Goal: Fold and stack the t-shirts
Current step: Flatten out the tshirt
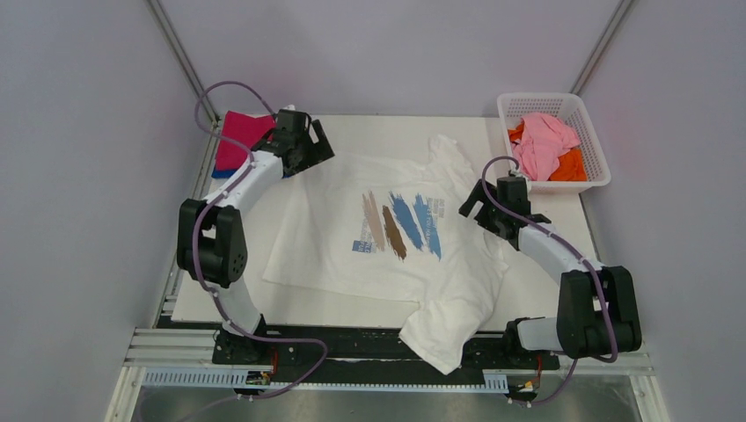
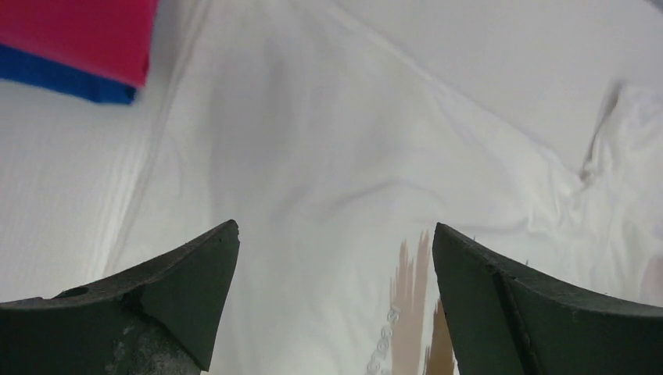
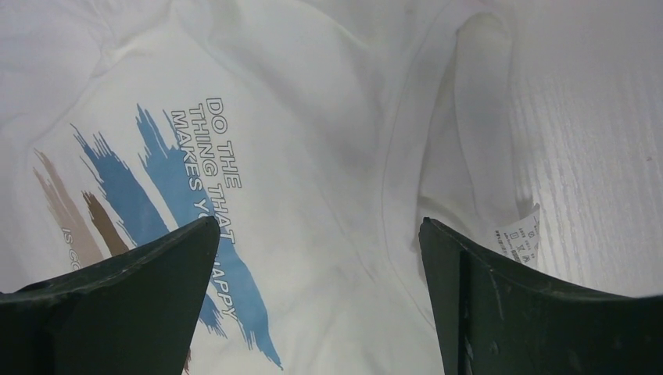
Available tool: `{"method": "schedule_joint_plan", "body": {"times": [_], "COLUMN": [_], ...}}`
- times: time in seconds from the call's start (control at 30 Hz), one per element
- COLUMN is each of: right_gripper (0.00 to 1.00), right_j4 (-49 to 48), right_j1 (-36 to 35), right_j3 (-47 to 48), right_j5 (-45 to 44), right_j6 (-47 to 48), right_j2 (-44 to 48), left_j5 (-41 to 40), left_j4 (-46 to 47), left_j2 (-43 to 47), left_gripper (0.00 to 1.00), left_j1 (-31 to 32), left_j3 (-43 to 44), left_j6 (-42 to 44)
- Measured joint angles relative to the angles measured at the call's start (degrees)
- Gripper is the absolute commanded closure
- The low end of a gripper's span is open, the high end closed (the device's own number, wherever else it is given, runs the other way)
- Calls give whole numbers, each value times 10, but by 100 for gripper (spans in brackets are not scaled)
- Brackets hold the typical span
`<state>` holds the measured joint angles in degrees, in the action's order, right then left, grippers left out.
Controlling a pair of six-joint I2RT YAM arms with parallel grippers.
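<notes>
The white t-shirt (image 1: 387, 255) with blue and brown brush strokes lies spread on the table, one sleeve hanging over the near edge. My left gripper (image 1: 310, 163) is open over its far left part; the left wrist view shows white cloth (image 2: 313, 156) between the jaws. My right gripper (image 1: 475, 211) is open over the shirt's right side near the collar (image 3: 438, 156); the print (image 3: 172, 180) shows there too. A folded magenta t-shirt (image 1: 239, 136) lies on a blue one (image 1: 222, 172) at the far left. Pale pink (image 1: 541, 141) and orange (image 1: 572, 165) t-shirts fill the basket.
A white lattice basket (image 1: 598, 158) stands at the far right corner. The white table board (image 1: 378, 127) ends at a black rail (image 1: 352, 347) at the near edge. Grey walls enclose the space.
</notes>
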<state>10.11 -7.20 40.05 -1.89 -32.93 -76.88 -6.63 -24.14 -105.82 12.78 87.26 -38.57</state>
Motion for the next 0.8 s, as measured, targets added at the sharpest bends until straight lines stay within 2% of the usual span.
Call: {"method": "schedule_joint_plan", "body": {"times": [0.13, 0.27, 0.37, 0.6, 0.8], "right_gripper": [0, 0, 0, 0, 0], "right_j4": [5, 13, 24, 30, 34], "right_j1": [-10, -30, -35, -17, 8], "right_j3": [0, 4, 15, 104, 205], "right_j5": [16, 18, 5, -13, -11], "right_j6": [0, 0, -1, -2, 0], "right_j2": [-4, -28, -63, -165, -252], "left_j5": [28, 48, 49, 54, 72], "left_j4": [9, 28, 24, 35, 46], "left_j2": [67, 76, 70, 26, -24], "left_gripper": [0, 0, 0, 0, 0], "left_j1": [37, 51, 47, 21, -10], "left_j3": [-111, -211, -255, -226, -163], "left_j6": [11, 8, 2, -4, -18]}}
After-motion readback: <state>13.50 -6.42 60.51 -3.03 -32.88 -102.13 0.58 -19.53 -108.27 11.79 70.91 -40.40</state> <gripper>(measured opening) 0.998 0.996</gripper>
